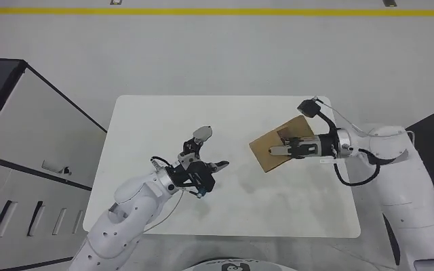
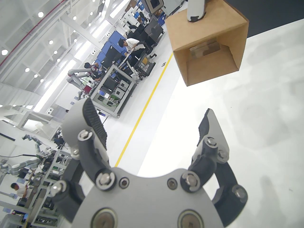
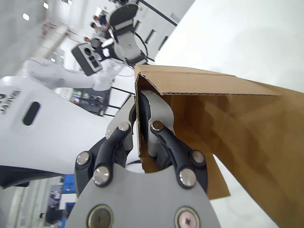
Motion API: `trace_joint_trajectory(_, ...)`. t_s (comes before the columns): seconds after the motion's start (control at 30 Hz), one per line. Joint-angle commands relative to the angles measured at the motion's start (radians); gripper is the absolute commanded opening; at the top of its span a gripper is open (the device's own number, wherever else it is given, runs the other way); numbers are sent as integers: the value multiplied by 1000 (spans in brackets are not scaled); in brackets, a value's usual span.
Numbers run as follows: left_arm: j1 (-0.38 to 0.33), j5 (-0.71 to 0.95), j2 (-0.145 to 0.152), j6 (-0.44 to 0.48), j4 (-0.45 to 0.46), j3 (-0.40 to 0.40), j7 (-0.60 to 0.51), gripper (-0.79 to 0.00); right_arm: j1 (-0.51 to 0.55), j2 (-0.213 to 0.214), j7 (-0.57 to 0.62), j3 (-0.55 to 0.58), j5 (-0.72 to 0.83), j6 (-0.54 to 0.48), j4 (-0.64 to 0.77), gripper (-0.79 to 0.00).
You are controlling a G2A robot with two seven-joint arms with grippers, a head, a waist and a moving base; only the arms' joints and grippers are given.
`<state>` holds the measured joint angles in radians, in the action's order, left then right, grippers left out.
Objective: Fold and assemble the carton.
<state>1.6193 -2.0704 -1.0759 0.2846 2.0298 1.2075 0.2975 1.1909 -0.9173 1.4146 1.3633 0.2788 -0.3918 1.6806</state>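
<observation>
Top camera looks down over the table point(image 1: 169, 122); wrist cameras ride low, facing each other; all share the carton point(image 1: 285, 132).

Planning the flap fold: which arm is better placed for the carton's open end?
Probably left: the left gripper is open, empty, facing the open end of the carton; the right gripper is shut on its wall.

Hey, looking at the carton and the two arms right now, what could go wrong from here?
The right end effector pinches just one wall of the carton, so the open carton could twist or slip when pushed. The left end effector is open and apart from it; closing in, a finger might crush a wall instead of folding a flap.
</observation>
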Motion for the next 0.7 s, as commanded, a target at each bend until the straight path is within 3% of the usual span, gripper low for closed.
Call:
trace_joint_trajectory(0.0,19,5,4,7,8,24,-5,0,-28,0,-16,-23,-93,-29,29,-785)
trace_joint_trajectory(0.1,39,6,9,42,25,42,-5,0,-52,3,-47,-70,-185,-61,78,-785)
trace_joint_trajectory(0.4,41,-11,11,49,31,44,-8,0,-52,3,-47,-70,-185,-61,78,-785)
trace_joint_trajectory(0.67,66,126,23,138,-27,146,38,0,-89,2,-136,-189,-476,-149,142,-785)
